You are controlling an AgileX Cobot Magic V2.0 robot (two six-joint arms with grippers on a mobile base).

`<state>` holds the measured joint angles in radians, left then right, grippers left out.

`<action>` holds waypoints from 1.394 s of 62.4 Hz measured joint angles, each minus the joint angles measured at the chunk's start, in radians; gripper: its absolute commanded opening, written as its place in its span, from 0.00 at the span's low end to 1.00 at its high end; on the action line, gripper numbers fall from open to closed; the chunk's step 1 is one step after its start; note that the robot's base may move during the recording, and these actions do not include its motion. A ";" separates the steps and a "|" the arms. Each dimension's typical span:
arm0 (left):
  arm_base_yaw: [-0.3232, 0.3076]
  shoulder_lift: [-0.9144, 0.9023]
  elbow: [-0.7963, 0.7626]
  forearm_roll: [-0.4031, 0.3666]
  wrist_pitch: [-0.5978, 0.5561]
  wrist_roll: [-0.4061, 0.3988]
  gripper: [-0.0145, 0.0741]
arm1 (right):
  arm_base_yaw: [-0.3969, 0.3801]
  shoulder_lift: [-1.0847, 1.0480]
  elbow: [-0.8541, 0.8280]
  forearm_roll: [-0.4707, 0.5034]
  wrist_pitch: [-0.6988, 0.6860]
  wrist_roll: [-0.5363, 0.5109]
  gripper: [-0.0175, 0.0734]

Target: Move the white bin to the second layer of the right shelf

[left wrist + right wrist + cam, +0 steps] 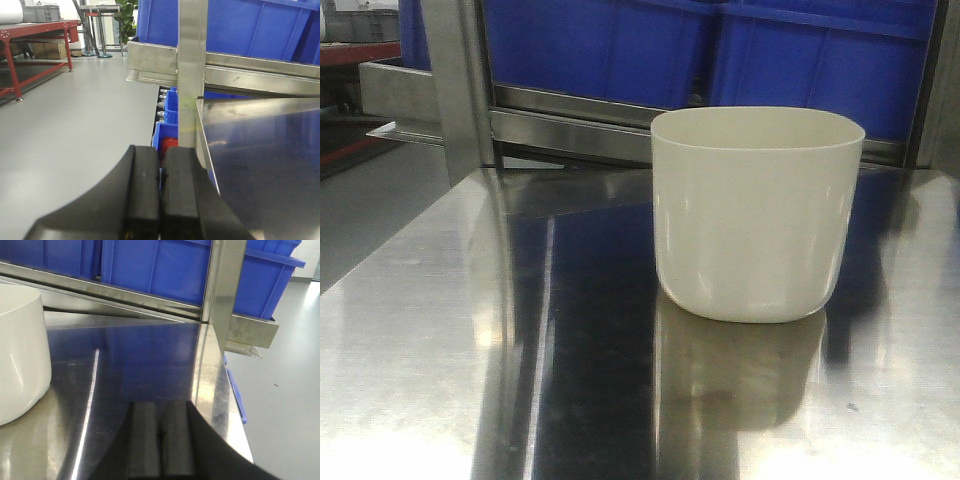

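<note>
White bin (757, 215) on steel tabletop (430, 330); blue crates (605, 45) behind.

Flat, mirror-bright stainless-steel tabletop (420, 330) with glare along its near edge. Behind it stand large blue rectangular plastic crates (600, 50) and a vertical square steel post (192, 60). Beyond are a smooth pale-grey floor (75, 125), a red-painted metal-framed workbench (40, 29) and, farther back, a green leafy plant (127, 12).

White bin (20, 350) on steel tabletop (142, 360); right pincer (160, 430) closed nearby.
</note>
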<state>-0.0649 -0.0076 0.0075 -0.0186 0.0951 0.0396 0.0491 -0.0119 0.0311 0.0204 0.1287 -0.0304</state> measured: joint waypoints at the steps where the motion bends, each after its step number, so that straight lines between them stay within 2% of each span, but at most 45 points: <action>1: 0.000 0.000 0.000 0.000 0.000 0.000 0.26 | 0.000 0.000 0.000 0.000 0.000 0.000 0.25; 87: 0.000 0.000 0.000 0.000 0.000 0.000 0.26 | 0.000 0.000 -0.012 0.000 0.011 0.000 0.25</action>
<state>-0.0649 -0.0076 0.0075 -0.0186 0.0951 0.0396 0.0491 -0.0119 0.0190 0.0204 0.1396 -0.0304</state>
